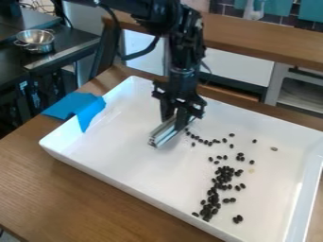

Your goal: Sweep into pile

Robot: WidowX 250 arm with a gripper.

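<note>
The gripper (175, 115) hangs down over the left-centre part of the white tray (120, 146), shut on a silvery ridged bar-like sweeping tool (166, 133). That tool slants low at the tray floor, though whether it touches cannot be told. Right of it, black beans (224, 175) lie scattered: a thin trail runs from beside the tool toward the right, and a denser band stretches down toward the tray's front edge. Some single beans lie apart on the right side, along with a brownish one (274, 149).
Blue cloth or tape (74, 107) drapes over the tray's left side wall. The tray's raised walls bound the work area on a wooden table (82, 189). A metal colander (35, 40) stands on a dark counter at upper left.
</note>
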